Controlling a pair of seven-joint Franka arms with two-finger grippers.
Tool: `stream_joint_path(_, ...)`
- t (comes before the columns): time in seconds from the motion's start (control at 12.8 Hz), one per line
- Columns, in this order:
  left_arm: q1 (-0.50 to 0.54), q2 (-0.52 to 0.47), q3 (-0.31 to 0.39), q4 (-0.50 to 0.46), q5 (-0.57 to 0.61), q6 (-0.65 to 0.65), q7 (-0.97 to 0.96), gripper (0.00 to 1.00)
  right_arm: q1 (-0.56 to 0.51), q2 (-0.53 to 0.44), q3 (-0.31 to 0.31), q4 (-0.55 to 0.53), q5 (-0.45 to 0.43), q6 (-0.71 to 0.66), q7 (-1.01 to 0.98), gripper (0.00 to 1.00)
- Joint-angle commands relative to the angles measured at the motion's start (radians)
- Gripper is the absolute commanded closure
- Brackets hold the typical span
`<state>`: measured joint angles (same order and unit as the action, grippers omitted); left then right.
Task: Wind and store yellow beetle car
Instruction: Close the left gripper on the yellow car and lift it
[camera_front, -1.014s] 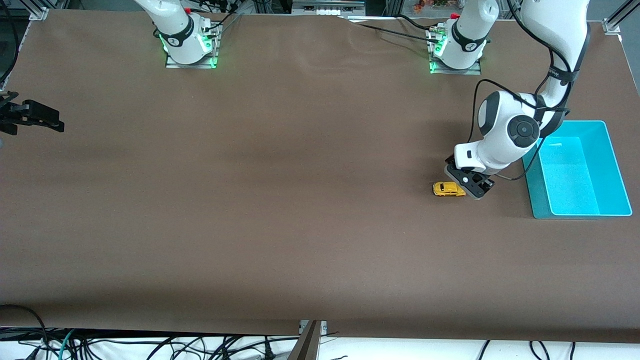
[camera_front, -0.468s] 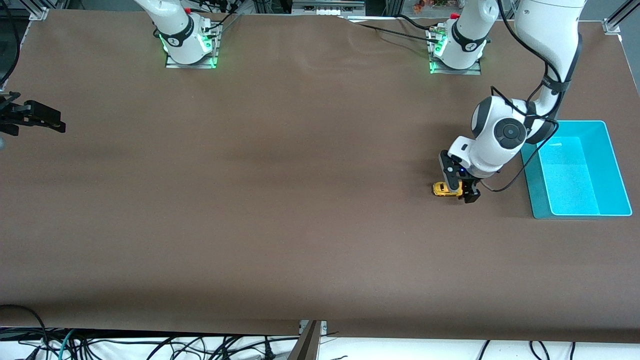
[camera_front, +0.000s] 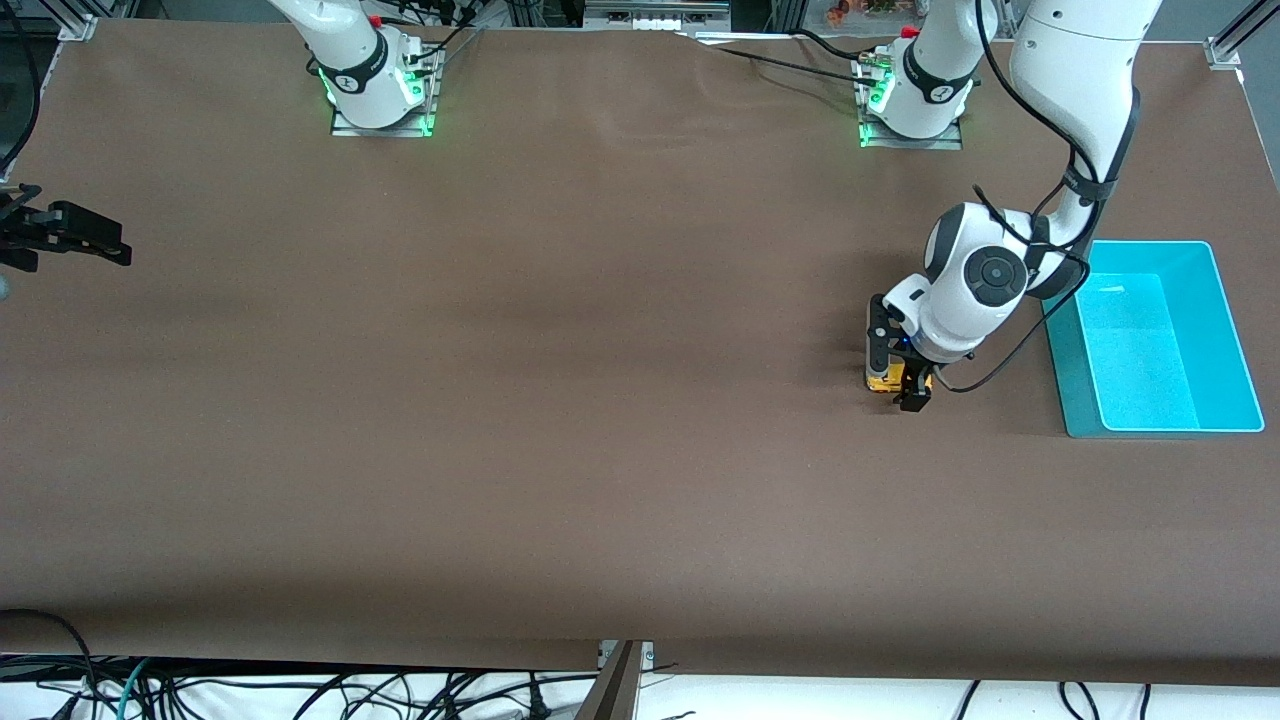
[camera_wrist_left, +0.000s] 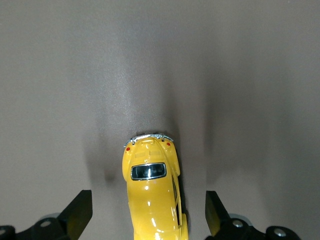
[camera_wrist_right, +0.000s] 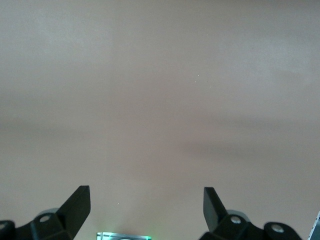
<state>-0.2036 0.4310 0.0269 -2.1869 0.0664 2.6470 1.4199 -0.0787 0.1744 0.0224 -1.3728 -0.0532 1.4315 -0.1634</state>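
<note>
1. The left arm's black two-finger gripper (camera_front: 897, 372) is hanging low over the tiny bright yellow beetle-shaped toy car (camera_front: 884, 380), which is sitting on the brown cloth-covered table (camera_front: 560, 420) near the left arm's end, just beside the turquoise plastic bin (camera_front: 1226, 330) but apart from it.

2. Over the last second this gripper has been swinging from beside the car to directly over it, and turning so that its fingers now straddle the body.

3. In the left wrist view the fingers (camera_wrist_left: 80, 212) are standing wide apart, one on each side of the car (camera_wrist_left: 152, 192), with bare table showing between each pad and the yellow paint; nothing is being gripped yet.

4. The car itself is sitting where it sat a second ago, wheels on the table, so the change is all alignment: the grasp looks set up, and closing on the body is probably next, before any winding pull-back.

5. The right arm is waiting at its own end of the table, its black gripper (camera_front: 75, 235) spread wide and holding nothing.

6. The bin is lying empty.
</note>
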Motion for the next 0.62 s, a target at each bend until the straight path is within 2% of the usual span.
stream_joint_path(0.0,-0.004,0.026,0.007,0.019,-0.065,0.001,0.030,0.01,-0.003,-0.009,0.002,-0.009,-0.002,0.007,-0.012,0.00)
stream_joint_path(0.16,-0.004,0.034,0.008,0.019,-0.120,0.002,0.027,0.01,-0.003,-0.009,0.002,-0.009,-0.002,0.007,-0.012,0.00)
stream_joint_path(0.23,-0.004,0.034,0.008,0.019,-0.129,0.001,0.019,0.05,-0.003,-0.009,0.002,-0.009,0.000,0.007,-0.012,0.00)
stream_joint_path(0.31,-0.004,0.034,0.008,0.019,-0.129,0.001,0.017,0.47,-0.003,-0.009,0.004,-0.009,-0.002,0.007,-0.012,0.00)
stream_joint_path(0.39,-0.004,0.029,0.010,0.019,-0.129,0.001,0.016,0.97,-0.001,-0.009,0.004,-0.009,-0.002,0.007,-0.012,0.00)
stream_joint_path(0.55,-0.004,0.020,0.010,0.021,-0.125,0.001,0.005,1.00,-0.001,-0.009,0.005,-0.009,0.000,0.007,-0.012,0.00)
